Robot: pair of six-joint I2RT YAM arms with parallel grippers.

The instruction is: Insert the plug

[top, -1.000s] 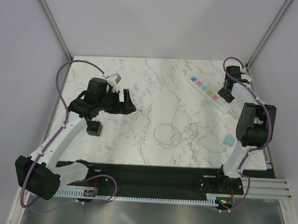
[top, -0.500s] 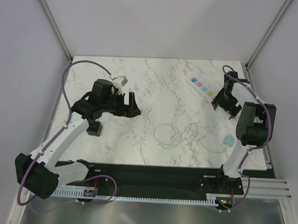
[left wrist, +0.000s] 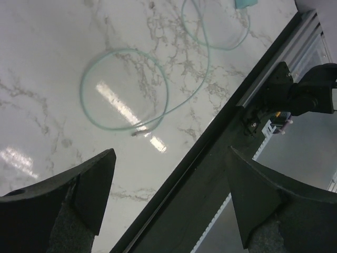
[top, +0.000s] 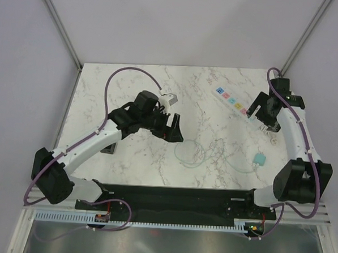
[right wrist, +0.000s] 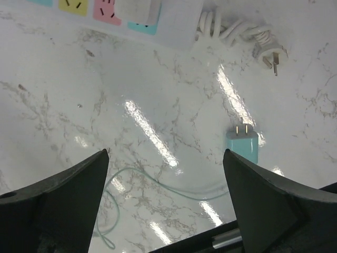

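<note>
The plug [top: 108,148], a small black block, rests on the marble left of centre, half hidden under my left forearm. My left gripper [top: 174,129] hangs open and empty over the table's middle, well right of the plug. In the left wrist view that gripper [left wrist: 170,152] spans the table's front edge with nothing between its fingers. The white power strip [top: 231,100] with coloured squares lies at the back right. My right gripper [top: 265,112] stands open over its near end. In the right wrist view this gripper [right wrist: 165,152] is empty, and the strip [right wrist: 174,21] lies along the top edge.
A pale-green cable [top: 190,153] coils mid-table and runs to a teal charger [top: 259,159], prongs showing [right wrist: 243,145]. A white block [right wrist: 138,10] sits on the strip. The strip's bundled white cord [right wrist: 237,31] lies beside it. The black base rail [left wrist: 210,158] borders the front.
My left arm has swung right from beside the plug to the table's middle. My right gripper has opened and drawn slightly back from the strip as its arm shifted.
</note>
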